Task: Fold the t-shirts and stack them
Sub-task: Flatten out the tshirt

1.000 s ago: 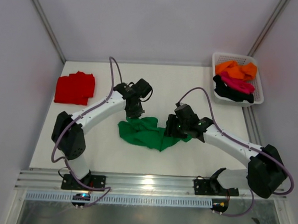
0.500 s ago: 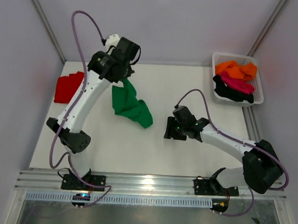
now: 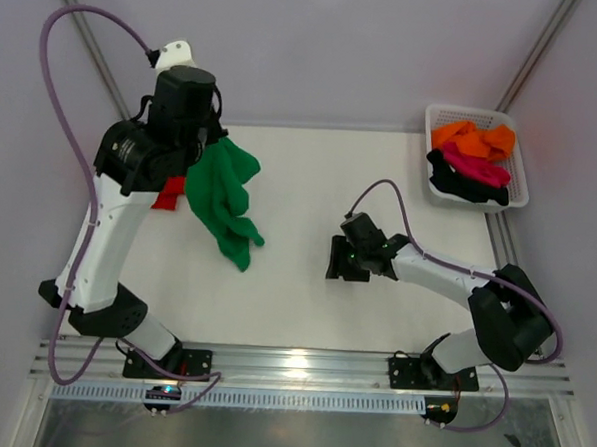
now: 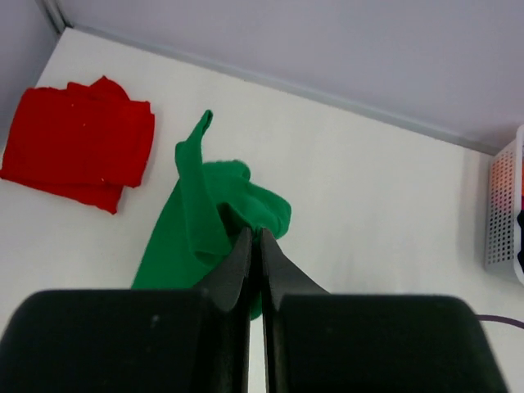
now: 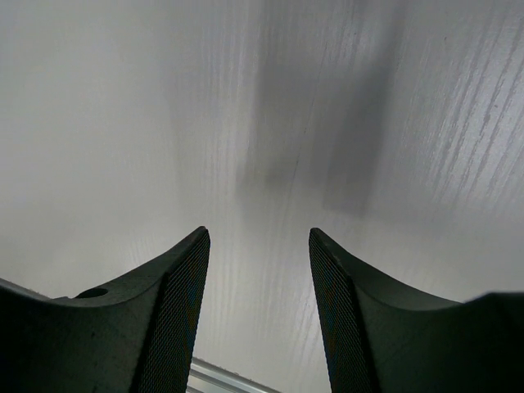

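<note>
1. Rail (image 3: pixel 291 361): metal strip along the near edge of the table (image 3: pixel 381 178), with both arm bases bolted on it.
2. Right gripper (image 5: pixel 258 237): low over the bare white tabletop, right of centre. Its two fingers stand apart with a clear gap between them. Nothing is between them; only the table surface shows through the gap.
3. Left gripper (image 4: pixel 254 237): raised high over the left half of the table on an upright arm. Its fingers are pressed together, leaving only a thin slit, and they pinch a fold of the green shirt (image 3: pixel 225 195).
4. Green shirt: hangs from the left gripper in a loose, crumpled length that narrows toward its lower end. In the wrist view one sleeve or corner sticks out toward the far wall. Whether its lowest tip touches the table cannot be told.
5. Red shirt (image 4: pixel 78 143): folded into a flat, rough rectangle, lying on the table at the far left corner, apart from the green shirt. In the top view the left arm hides most of it.
6. Basket (image 3: pixel 469 114): white mesh, at the far right corner of the table. It holds three crumpled shirts: orange shirt (image 3: pixel 473 140) at the far end, magenta shirt (image 3: pixel 474 165) in the middle, and black shirt (image 3: pixel 461 184) at the near end, each touching the next.
</note>
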`<state>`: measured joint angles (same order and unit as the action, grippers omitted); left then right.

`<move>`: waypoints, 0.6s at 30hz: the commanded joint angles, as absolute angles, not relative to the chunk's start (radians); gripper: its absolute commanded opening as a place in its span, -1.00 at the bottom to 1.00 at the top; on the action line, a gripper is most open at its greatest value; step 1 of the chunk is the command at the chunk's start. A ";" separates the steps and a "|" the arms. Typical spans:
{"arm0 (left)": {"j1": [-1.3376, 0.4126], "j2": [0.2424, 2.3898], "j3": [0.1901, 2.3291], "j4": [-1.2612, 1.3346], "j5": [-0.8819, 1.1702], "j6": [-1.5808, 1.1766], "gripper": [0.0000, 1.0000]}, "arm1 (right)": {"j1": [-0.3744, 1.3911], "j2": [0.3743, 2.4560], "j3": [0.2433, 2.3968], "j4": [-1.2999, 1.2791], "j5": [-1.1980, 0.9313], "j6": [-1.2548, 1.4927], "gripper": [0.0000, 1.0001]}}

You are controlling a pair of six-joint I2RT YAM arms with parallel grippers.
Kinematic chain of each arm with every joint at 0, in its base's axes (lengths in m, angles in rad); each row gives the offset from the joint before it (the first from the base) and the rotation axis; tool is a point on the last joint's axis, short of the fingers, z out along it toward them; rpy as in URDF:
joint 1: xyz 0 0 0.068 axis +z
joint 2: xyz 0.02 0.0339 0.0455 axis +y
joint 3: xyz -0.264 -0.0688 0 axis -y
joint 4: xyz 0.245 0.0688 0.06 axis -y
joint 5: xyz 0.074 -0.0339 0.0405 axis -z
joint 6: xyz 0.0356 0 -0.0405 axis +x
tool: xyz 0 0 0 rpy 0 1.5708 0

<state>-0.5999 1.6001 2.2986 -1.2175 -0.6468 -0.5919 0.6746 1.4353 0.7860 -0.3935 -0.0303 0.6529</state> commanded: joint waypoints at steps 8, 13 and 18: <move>-0.600 1.451 2.294 -0.979 -0.594 -0.499 -1.00 | 0.680 1.515 0.824 -0.336 -0.058 0.660 0.12; -0.598 1.435 2.164 -0.932 -0.617 -0.520 -1.00 | 0.683 1.531 0.819 -0.318 -0.066 0.672 0.12; -0.644 1.587 2.330 -0.930 -0.256 -0.606 -1.00 | 0.686 1.583 0.837 -0.310 -0.089 0.678 0.12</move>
